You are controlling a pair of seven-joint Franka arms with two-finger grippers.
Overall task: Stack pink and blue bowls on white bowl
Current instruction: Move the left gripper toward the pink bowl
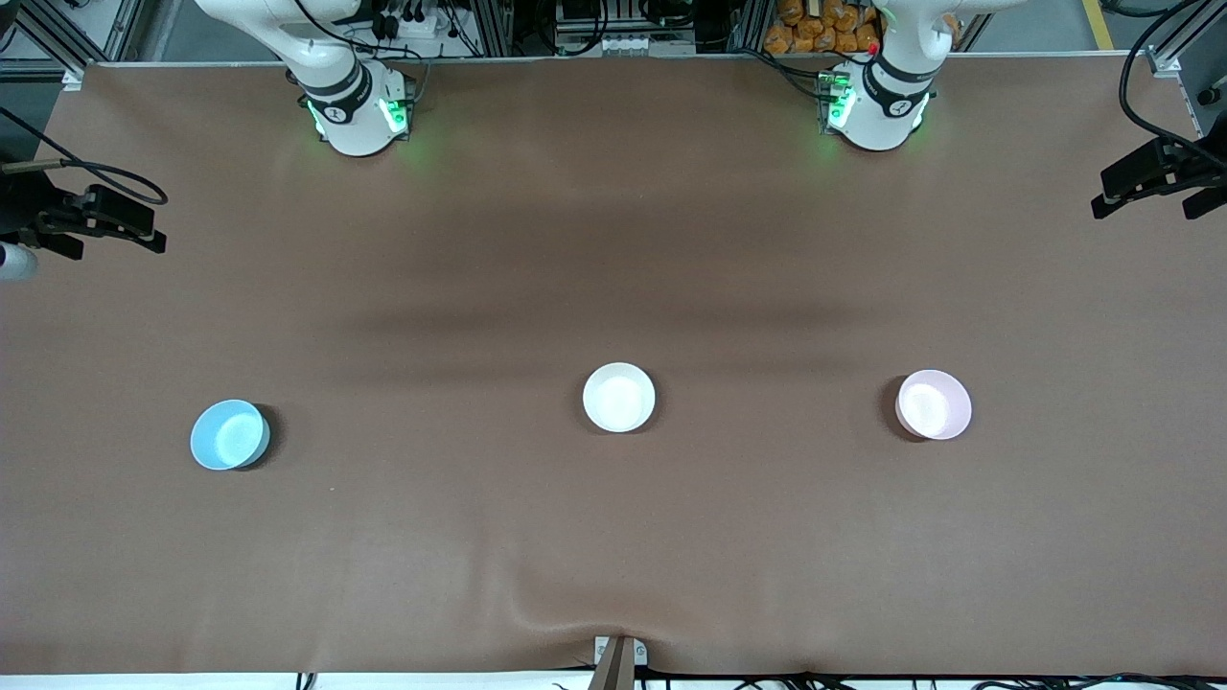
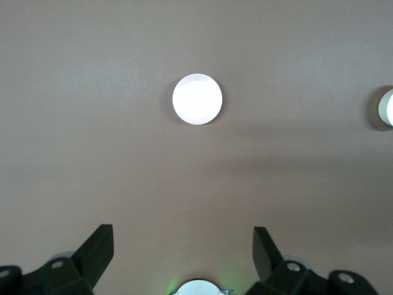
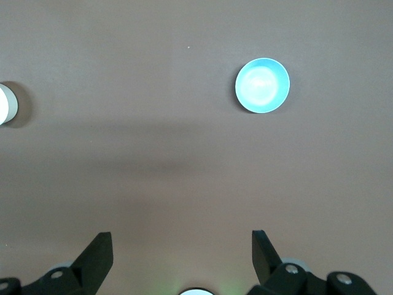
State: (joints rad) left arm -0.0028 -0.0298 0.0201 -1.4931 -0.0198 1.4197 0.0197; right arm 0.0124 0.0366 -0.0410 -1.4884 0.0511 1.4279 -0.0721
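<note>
Three small bowls stand apart in a row on the brown table. The white bowl (image 1: 619, 397) is in the middle. The pink bowl (image 1: 934, 403) is toward the left arm's end and the blue bowl (image 1: 230, 434) toward the right arm's end. My left gripper (image 2: 182, 236) is open and empty, high over the table near its base, with the pink bowl (image 2: 196, 99) in its view. My right gripper (image 3: 182, 239) is open and empty, high near its base, with the blue bowl (image 3: 262, 85) in its view. Both grippers show in the front view.
The white bowl also shows at the edge of the left wrist view (image 2: 387, 107) and of the right wrist view (image 3: 6, 104). My black grippers hang at both ends of the table. The brown cover (image 1: 613, 240) wrinkles at the near edge.
</note>
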